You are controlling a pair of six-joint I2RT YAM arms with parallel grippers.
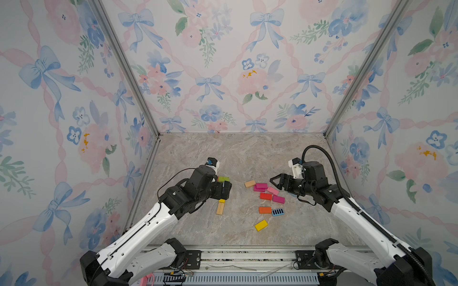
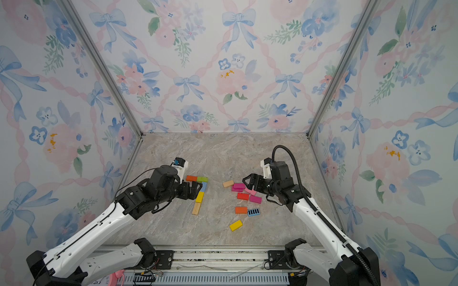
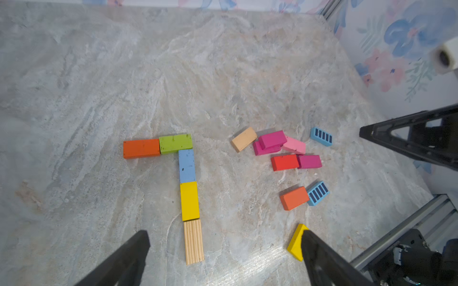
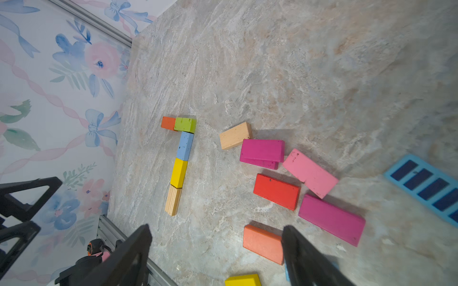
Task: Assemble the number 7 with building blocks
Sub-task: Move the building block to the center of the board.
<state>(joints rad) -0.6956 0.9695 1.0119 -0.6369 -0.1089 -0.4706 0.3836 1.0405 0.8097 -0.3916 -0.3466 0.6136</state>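
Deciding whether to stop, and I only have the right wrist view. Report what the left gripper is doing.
Observer: The left gripper is open and holds nothing, as the left wrist view shows.
Operator: Count the striped blue blocks.
Observer: Two. Besides the striped blue block you see, a second striped blue block touches the loose orange block. It is mostly hidden from you by a finger of the right gripper.
Operator: Locate the spare yellow block.
Observer: The spare yellow block, cut off at the edge of your view, lies flat and alone, touching no other block.
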